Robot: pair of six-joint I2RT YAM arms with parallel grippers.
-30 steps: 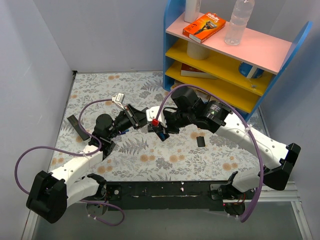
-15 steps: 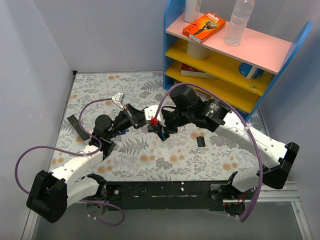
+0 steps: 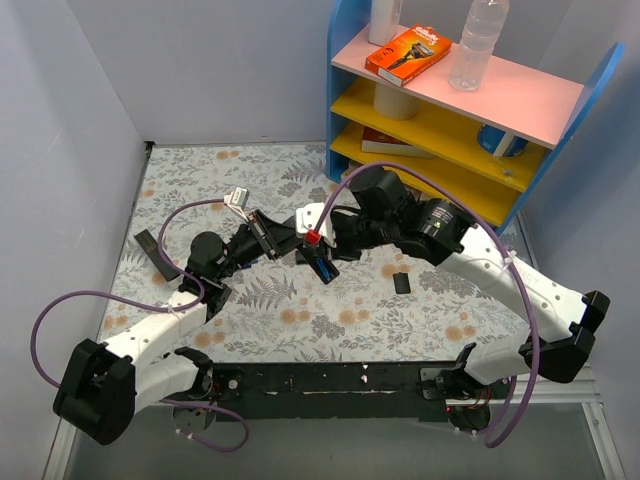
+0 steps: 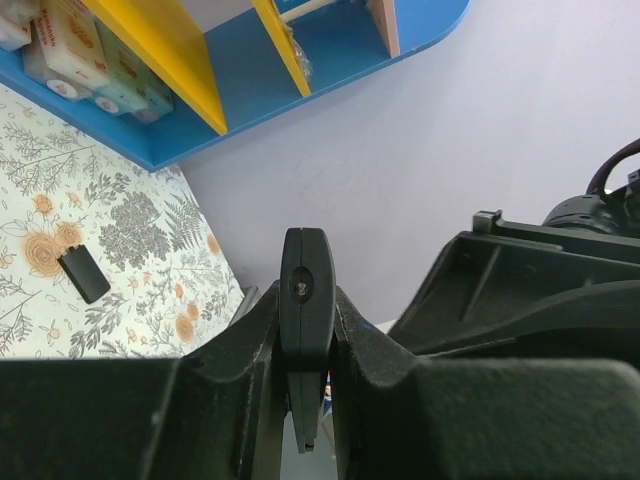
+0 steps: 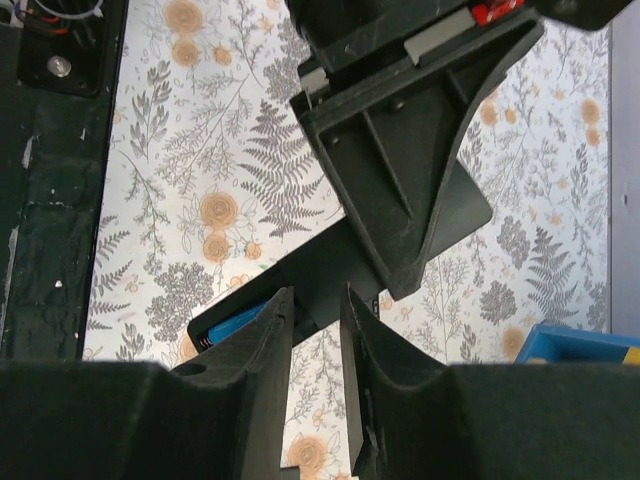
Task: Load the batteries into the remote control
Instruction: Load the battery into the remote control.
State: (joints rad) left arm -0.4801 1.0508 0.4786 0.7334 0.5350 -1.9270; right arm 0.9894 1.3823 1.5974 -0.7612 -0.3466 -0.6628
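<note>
Your left gripper (image 3: pixel 268 238) hangs over the table (image 3: pixel 200 180), well to the left of the shelf (image 3: pixel 440 130) and lower in the top view. Its fingers are clamped on the remote (image 4: pixel 305 295), which stands edge-on between them in the left wrist view. The remote is off the table, and its free end points toward your right arm.

Your right gripper (image 5: pixel 315 320) meets it there, closer to the shelf than the left one and almost touching it. Its fingers are set narrow, with only a slim gap. You cannot tell from these views whether they pinch anything; the remote's black body lies right behind the gap.

One battery (image 5: pixel 232 325) shows blue inside the part of the remote that sticks out past your left gripper, just beside the right fingers. In the top view the same blue spot sits just under the right gripper.

A small black cover (image 3: pixel 401 282) lies flat on the table below the shelf's front corner. A long black bar (image 3: pixel 155 255) lies far from the shelf, by the left wall
</note>
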